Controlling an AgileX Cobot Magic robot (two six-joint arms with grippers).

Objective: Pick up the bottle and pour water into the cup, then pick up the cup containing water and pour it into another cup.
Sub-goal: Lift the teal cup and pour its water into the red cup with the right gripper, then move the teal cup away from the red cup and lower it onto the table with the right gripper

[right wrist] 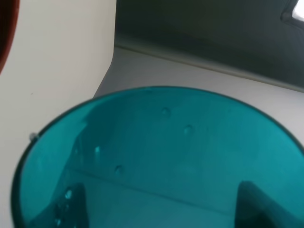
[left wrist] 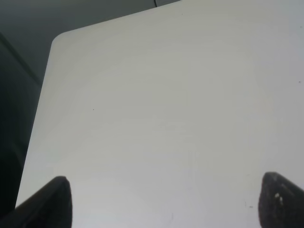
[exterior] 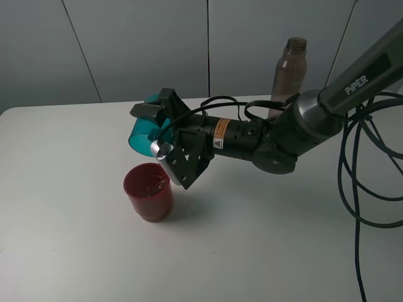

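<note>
The red cup [exterior: 148,191] stands upright low in the left-centre of the high view, the closest thing to the lens on the white table [exterior: 75,251], with a little water glinting inside it. Just above it and slightly to its right, the right gripper [exterior: 158,129] is rolled over on its side and clamped on the teal cup [exterior: 143,134], which lies nearly horizontal in the air with its mouth turned toward the lens, over the red cup's rim. In the right wrist view the teal cup [right wrist: 156,161] fills the lower part of the picture, a few droplets clinging to its inner wall and the dark fingers [right wrist: 259,206] showing through the plastic, while a sliver of the red cup [right wrist: 5,33] sits at the upper left edge. The bottle [exterior: 289,72] stands upright at the upper right of the high view, behind the arm and well apart from both cups. The left gripper [left wrist: 164,202] appears only in its own wrist view, fingertips [left wrist: 56,199] far apart at the bottom corners above bare table [left wrist: 161,104], holding nothing.
</note>
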